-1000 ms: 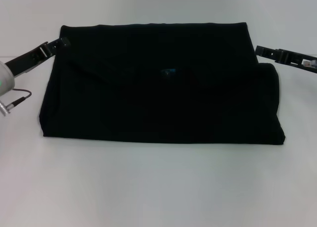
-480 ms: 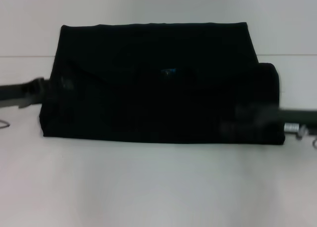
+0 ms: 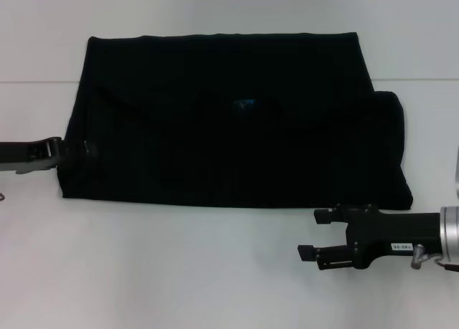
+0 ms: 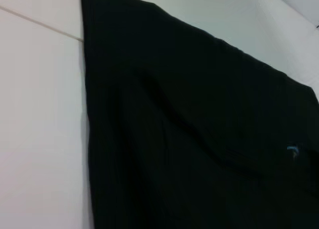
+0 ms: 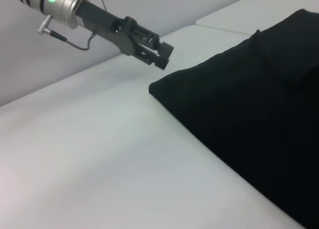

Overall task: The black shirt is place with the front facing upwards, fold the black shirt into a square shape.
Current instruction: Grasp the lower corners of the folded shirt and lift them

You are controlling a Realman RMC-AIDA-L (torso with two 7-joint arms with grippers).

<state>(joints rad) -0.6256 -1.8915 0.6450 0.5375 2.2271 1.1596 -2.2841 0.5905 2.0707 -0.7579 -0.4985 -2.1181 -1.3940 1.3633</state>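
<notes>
The black shirt [image 3: 229, 121] lies spread on the white tabletop [image 3: 179, 272] as a broad, roughly rectangular folded shape, wider than it is deep; its far edge runs straight, and on the robot's right side a folded portion bulges outward past the main outline; a small blue neck label [image 3: 244, 104] shows near the middle of the cloth, and it also appears as a blue fleck in the left wrist view [image 4: 293, 149], where the shirt [image 4: 199, 139] fills most of the frame with soft creases running across it.

The left end effector [image 3: 72, 148] reaches in low from the robot's left and meets the shirt's near-left edge; whether its fingers are apart or together cannot be told from the head view, since the tip merges with the dark cloth; the right wrist view shows the same left end effector [image 5: 162, 52] at the shirt's corner [image 5: 164, 87], just beside the fabric.

The right end effector [image 3: 312, 236] sits over bare tabletop just in front of the shirt's near-right corner, apart from the cloth; its two fingers stand spread with a clear gap between them, holding nothing.
</notes>
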